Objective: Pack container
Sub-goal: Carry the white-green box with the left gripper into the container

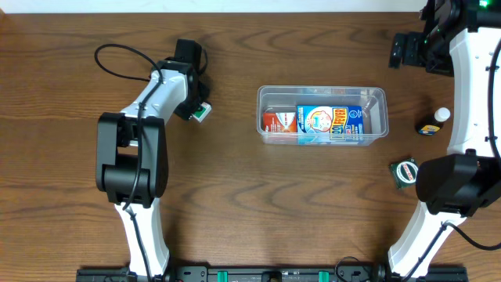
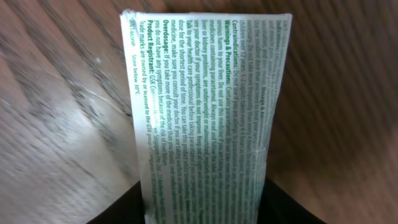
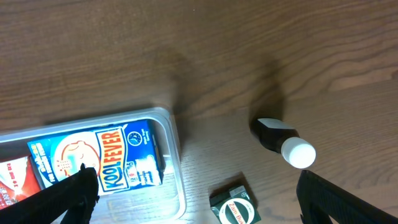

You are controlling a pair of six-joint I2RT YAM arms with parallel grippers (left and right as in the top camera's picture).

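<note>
At my far left, my left gripper (image 1: 196, 104) is closed on a small white cardboard box printed with fine green text (image 2: 205, 106). The dark fingers flank its near end in the left wrist view, but I cannot tell whether the box is lifted or resting on the brown wooden bench (image 1: 235, 204). It is well apart from the container, so this item is not yet packed. Moving right, the clear plastic rectangular container (image 1: 376, 110) sits in the middle-right of the bench. It already holds two things: a small red-and-white box (image 1: 278, 121) at its left end and a blue carton with an orange label (image 1: 330, 124) beside it. The right end looks bare, so I judge there is room for more. Further right, a small dark bottle with a white cap (image 1: 433, 124) stands on the bench outside the container. Nearer me, a small dark-green packet with a round logo (image 1: 405, 172) is also outside. My right gripper (image 3: 199, 202) hangs above that area, spread wide and holding nothing. I judge the packing under halfway done, with two items in and three left.
</note>
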